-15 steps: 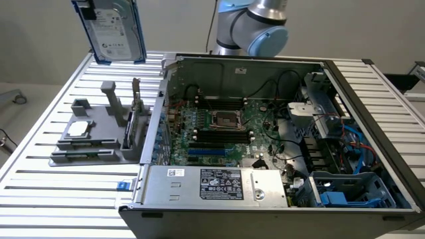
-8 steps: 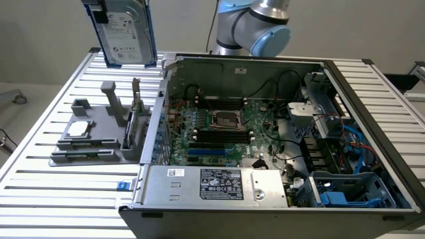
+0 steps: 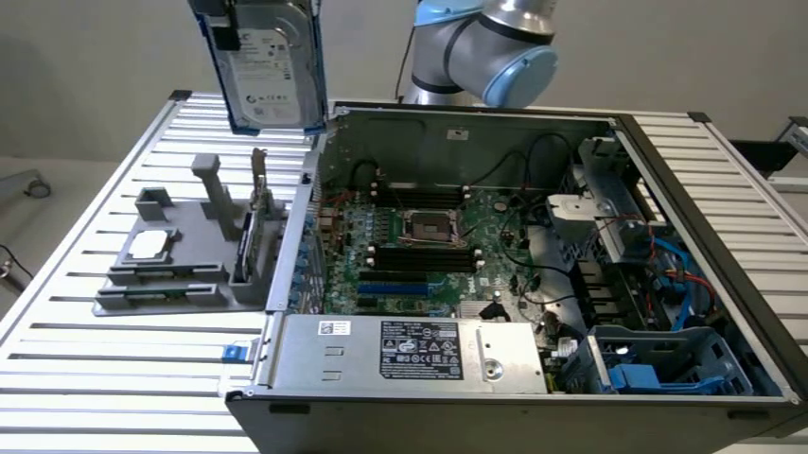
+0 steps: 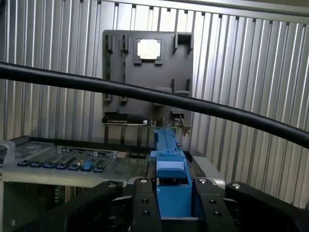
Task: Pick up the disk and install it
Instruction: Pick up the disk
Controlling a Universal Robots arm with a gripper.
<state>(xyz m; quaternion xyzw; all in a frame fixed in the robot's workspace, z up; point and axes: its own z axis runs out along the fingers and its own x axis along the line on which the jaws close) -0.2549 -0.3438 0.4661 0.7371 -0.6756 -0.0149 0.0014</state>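
Silver-grey metal in blue rails, the disk (image 3: 268, 68) hangs in the air, touching nothing below it. In the exterior view it sits high above the table (image 3: 76, 284), between the grey holder (image 3: 177, 274) and the open case (image 3: 505, 236). The gripper (image 4: 171, 195) has its jaws partly closed and clamped on the disk's blue edge from both sides. The pick-up looks done. The install is not, since the disk is outside the case. It stands upright, its long axis near vertical and slightly tilted, with the label facing the exterior camera.
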